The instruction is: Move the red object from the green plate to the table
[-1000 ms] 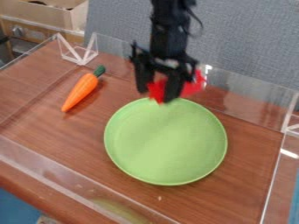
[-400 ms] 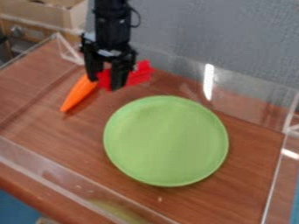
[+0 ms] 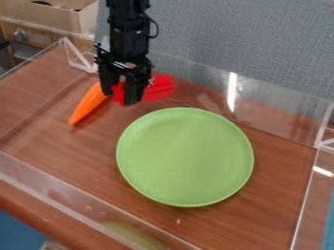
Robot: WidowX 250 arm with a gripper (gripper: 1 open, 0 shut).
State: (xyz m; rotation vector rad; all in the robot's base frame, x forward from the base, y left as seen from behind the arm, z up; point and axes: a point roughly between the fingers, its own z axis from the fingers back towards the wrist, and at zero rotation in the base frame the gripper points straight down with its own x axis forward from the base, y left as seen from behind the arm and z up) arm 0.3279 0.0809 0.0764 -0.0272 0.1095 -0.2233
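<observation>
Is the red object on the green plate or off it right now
Off it. The red object sits in the gripper near the carrot, behind the bare green plate.

A single camera looks down at a slant from beyond the near corner of the glossy reddish-brown wood-grain table (image 3: 53,117), facing the grey back wall at twelve o'clock. It stands at middling range: the round lime-green plastic plate (image 3: 185,156) sits just below centre, the black robot arm (image 3: 127,29) at eleven o'clock.

Soft, low-res — acrylic glare
</observation>
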